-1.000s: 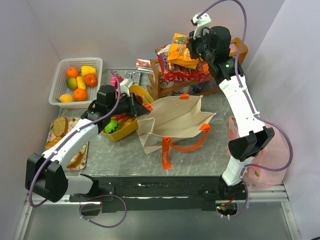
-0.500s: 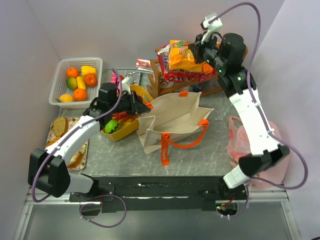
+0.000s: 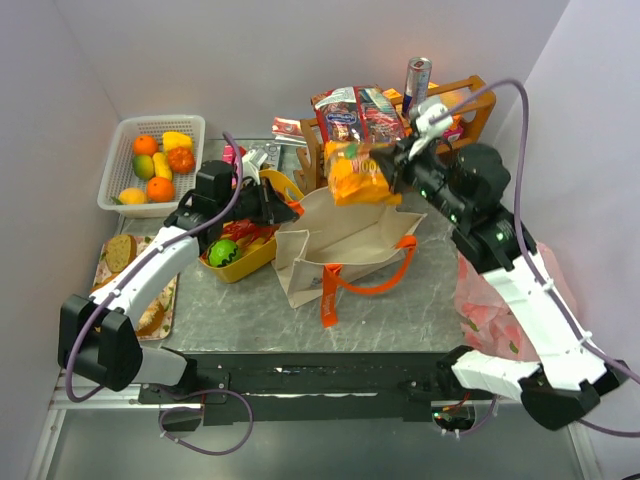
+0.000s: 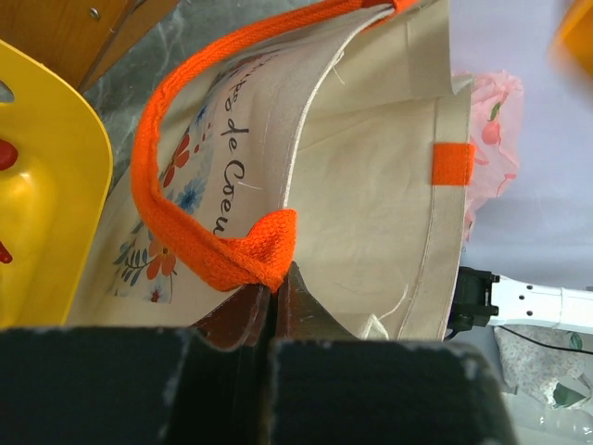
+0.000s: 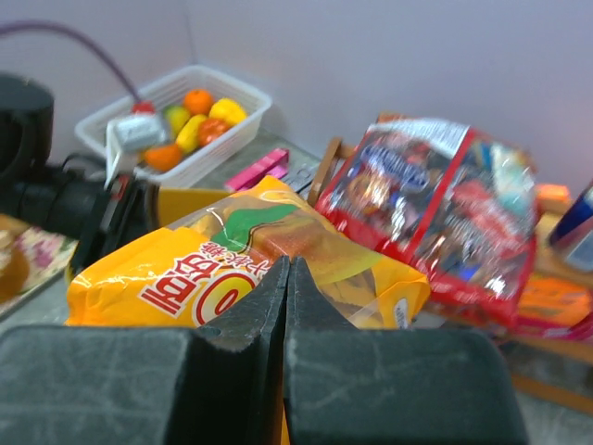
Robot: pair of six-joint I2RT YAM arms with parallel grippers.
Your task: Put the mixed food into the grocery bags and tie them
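The cream canvas tote point(image 3: 350, 245) lies open at the table's middle. My left gripper point(image 3: 285, 212) is shut on its orange handle point(image 4: 185, 241) at the far-left rim, the jaws point(image 4: 275, 278) pinching the folded strap. My right gripper point(image 3: 392, 170) is shut on the orange crisp bag point(image 3: 355, 172), which hangs over the tote's far rim. In the right wrist view the jaws point(image 5: 287, 264) clamp the crisp bag point(image 5: 185, 278) at its top edge. The pink plastic bag point(image 3: 490, 300) sits at the right, under the right arm. Red snack packets point(image 3: 355, 110) and a slim can point(image 3: 417, 75) stand on the wooden rack.
A white mesh basket point(image 3: 118, 165) of fruit stands at the back left. A yellow tub point(image 3: 240, 265) holding a green fruit point(image 3: 224, 252) sits beside the tote, close to the left gripper. A tray with bread point(image 3: 120, 255) lies at the left edge.
The right arm has swung across from above the rack, carrying the crisp bag to just over the tote's far rim. The left gripper has held the handle in place.
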